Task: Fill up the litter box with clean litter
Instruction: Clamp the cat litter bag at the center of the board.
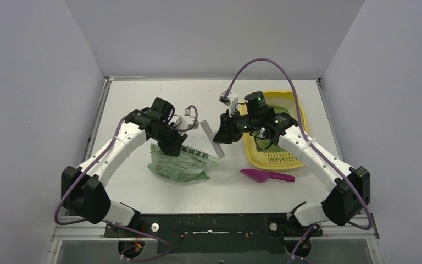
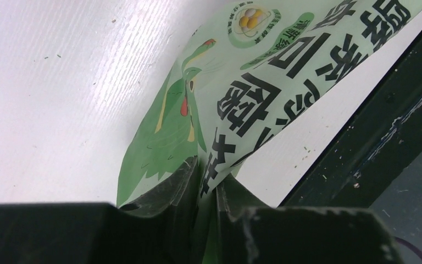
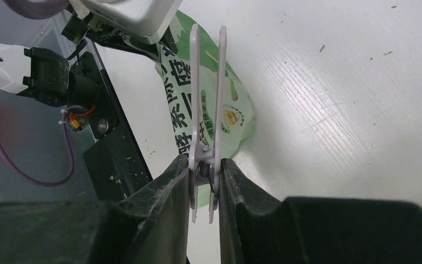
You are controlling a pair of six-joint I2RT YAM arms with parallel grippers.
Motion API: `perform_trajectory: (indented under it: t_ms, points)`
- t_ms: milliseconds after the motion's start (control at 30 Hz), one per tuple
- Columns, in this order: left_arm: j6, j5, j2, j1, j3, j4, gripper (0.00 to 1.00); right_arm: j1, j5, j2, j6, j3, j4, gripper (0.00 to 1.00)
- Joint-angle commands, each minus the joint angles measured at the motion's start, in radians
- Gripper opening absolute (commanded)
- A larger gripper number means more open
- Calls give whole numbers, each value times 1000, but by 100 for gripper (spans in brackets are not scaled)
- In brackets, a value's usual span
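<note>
The light-green printed bag [image 1: 181, 164] lies on the table left of centre. My left gripper [image 1: 173, 144] is shut on its top edge; in the left wrist view the bag [image 2: 264, 71] is pinched between the fingers of the gripper [image 2: 207, 181]. My right gripper [image 1: 223, 132] is shut on a white spring clip [image 1: 213, 140], squeezing its handles [image 3: 204, 170], and the clip's long arms [image 3: 207, 99] stand parted over the bag's end [image 3: 232, 118]. The yellow litter box [image 1: 301, 118] sits right of centre under the right arm. A green patch of litter [image 1: 277, 102] shows at its far end.
A magenta scoop [image 1: 266, 176] lies on the table just in front of the litter box. The table's dark front edge [image 2: 373, 126] runs close below the bag. The left arm's wrist camera [image 3: 126, 16] is close to the clip's tips.
</note>
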Motion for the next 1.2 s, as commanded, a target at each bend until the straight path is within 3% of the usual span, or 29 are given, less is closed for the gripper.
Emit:
perform_trajectory:
  t_ms: [0,200,533,733,833,1000,1067,1167]
  points:
    - [16,-35,-54,-1,-22,36,11,5,-80,29,-35,40,89,0]
    - [13,-47,-92,0,-38,53,6,24,-120,35,25,-5,241,0]
    - [-10,-10,-108,11,-32,57,9,61,-94,43,48,-104,412,0]
    - [-59,75,-151,40,-35,107,42,55,-17,21,34,-103,363,0]
    - [-197,144,-216,82,-43,239,51,59,59,-7,-6,-77,273,0]
    - [-713,168,-304,106,-152,718,62,117,213,-44,-50,-48,177,0]
    - [-887,157,-300,105,-194,830,63,145,278,-61,-57,-42,160,0]
    - [-953,155,-265,73,-191,885,63,184,345,-78,-65,-34,147,0]
